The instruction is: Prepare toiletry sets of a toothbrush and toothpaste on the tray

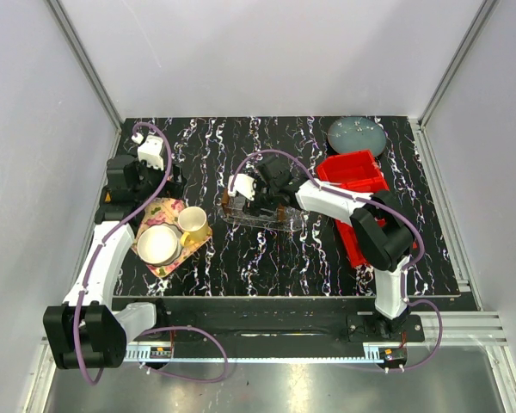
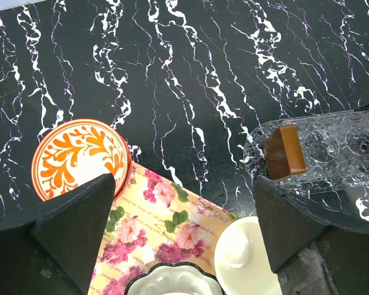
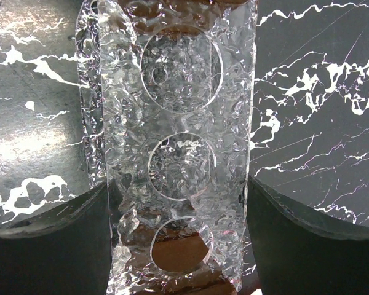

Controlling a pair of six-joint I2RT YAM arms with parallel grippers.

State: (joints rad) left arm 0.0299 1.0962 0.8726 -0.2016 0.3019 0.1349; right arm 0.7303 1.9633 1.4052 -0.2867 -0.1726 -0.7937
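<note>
Clear tray [image 1: 254, 217] is placed near the middle of the black marbled table [image 1: 241, 258], between a flowery tray [image 2: 166, 215] and a red bin [image 1: 353, 172]. It is pinched across its narrow width by the right gripper [image 3: 178, 203], whose fingers [image 3: 49, 246] are pressed on both long ribbed walls. One brown handle [image 2: 285, 150] is seen from the left wrist. The left gripper [image 2: 181, 196] is spread wide with nothing between, held above the flowery tray, near an orange patterned plate [image 2: 80, 157] and a cream cup [image 2: 240, 252]
</note>
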